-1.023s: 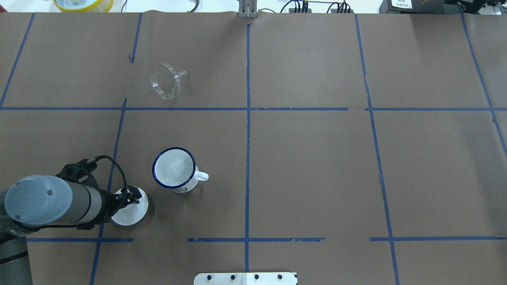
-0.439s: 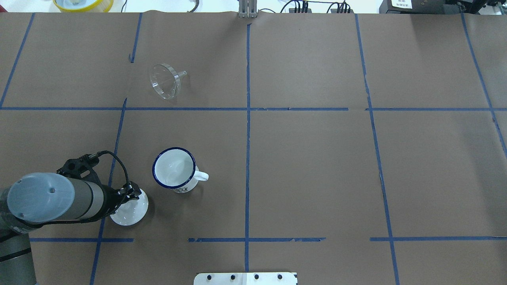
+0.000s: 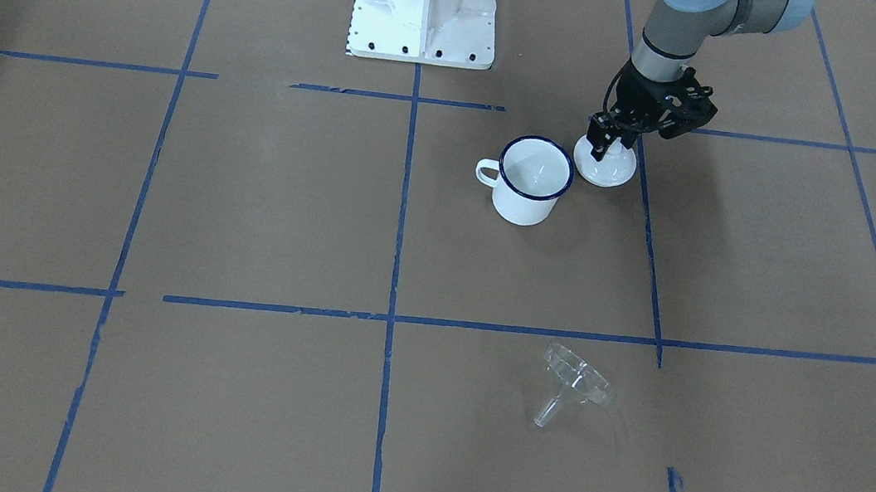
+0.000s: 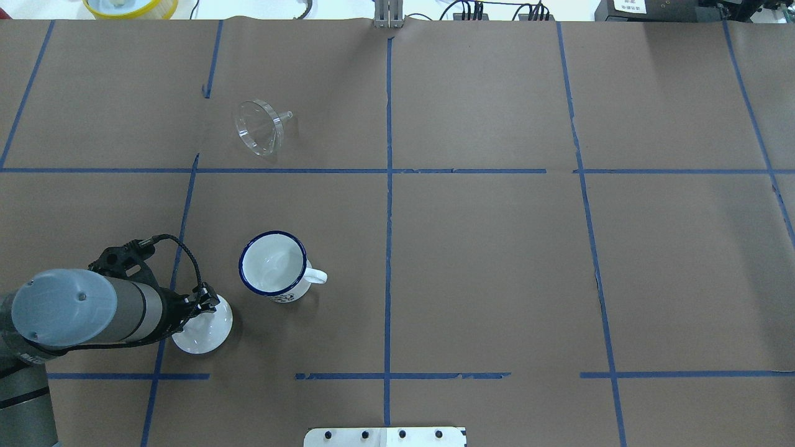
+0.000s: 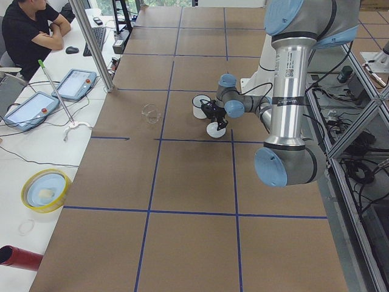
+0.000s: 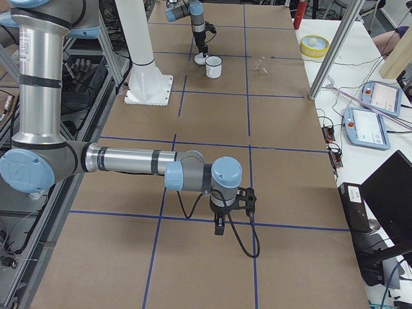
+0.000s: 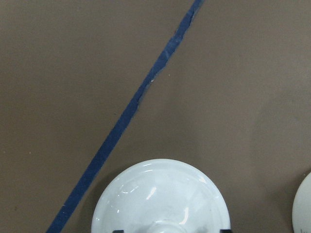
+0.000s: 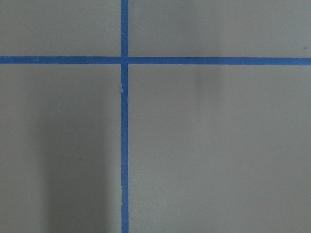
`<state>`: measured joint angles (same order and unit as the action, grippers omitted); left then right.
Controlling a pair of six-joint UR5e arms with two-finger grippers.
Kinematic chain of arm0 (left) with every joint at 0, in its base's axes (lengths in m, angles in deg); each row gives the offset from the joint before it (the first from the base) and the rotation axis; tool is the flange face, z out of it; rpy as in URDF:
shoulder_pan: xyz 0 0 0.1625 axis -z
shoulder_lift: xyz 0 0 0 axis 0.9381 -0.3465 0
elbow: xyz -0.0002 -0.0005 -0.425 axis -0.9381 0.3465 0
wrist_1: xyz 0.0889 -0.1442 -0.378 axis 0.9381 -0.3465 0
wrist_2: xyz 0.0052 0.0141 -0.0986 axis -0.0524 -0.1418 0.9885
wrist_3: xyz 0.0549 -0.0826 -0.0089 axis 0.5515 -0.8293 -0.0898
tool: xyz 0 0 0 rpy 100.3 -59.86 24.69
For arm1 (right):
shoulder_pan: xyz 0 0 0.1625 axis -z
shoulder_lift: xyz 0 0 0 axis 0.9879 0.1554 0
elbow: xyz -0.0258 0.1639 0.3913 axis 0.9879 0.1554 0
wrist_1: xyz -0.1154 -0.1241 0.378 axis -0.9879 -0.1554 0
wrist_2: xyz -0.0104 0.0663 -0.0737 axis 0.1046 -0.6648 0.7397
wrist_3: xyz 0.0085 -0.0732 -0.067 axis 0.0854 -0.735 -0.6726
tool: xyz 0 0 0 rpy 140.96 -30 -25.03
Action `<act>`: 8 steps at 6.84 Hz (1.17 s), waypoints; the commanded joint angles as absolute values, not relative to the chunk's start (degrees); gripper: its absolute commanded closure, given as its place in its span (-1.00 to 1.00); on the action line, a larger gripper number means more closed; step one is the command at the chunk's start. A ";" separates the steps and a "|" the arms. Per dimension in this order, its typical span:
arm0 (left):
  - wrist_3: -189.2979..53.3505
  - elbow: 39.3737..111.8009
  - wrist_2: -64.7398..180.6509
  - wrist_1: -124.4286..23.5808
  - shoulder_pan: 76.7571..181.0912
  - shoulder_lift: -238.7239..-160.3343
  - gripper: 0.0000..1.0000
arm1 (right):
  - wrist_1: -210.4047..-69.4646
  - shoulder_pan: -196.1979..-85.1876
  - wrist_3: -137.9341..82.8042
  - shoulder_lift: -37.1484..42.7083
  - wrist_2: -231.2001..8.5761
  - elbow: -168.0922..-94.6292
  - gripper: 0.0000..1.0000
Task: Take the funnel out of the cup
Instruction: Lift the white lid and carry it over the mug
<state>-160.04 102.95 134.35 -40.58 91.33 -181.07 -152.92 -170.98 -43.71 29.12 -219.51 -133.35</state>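
Note:
The clear funnel [image 4: 259, 127] lies on its side on the brown table, far from the cup, spout pointing right; it also shows in the front view [image 3: 573, 384]. The white cup [image 4: 273, 266] with a dark blue rim stands upright and empty [image 3: 531, 178]. My left gripper [image 4: 208, 302] hangs over a white domed lid [image 4: 205, 329] beside the cup, its dark fingertips spread either side of the lid's knob in the left wrist view [image 7: 160, 199]. My right gripper [image 6: 219, 228] shows only in the right side view, over bare table; it is open.
Blue tape lines [image 4: 388, 186] divide the brown paper cover into squares. The robot's white base [image 3: 426, 2] stands at the table's near edge. A yellow-rimmed bowl [image 4: 130, 6] sits beyond the far left edge. An operator sits at the side desk [image 5: 27, 30].
My left arm has barely moved, its gripper still over the lid. The lid, cup and funnel have not moved.

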 commanded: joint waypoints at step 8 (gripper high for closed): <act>-157.39 119.10 135.12 -17.50 100.04 -188.14 1.00 | -152.92 -170.97 -43.71 29.12 -219.51 -133.29 -1.00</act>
<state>-157.63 118.15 134.86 -22.74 99.06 -183.71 -152.92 -170.97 -43.72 29.12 -219.51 -133.36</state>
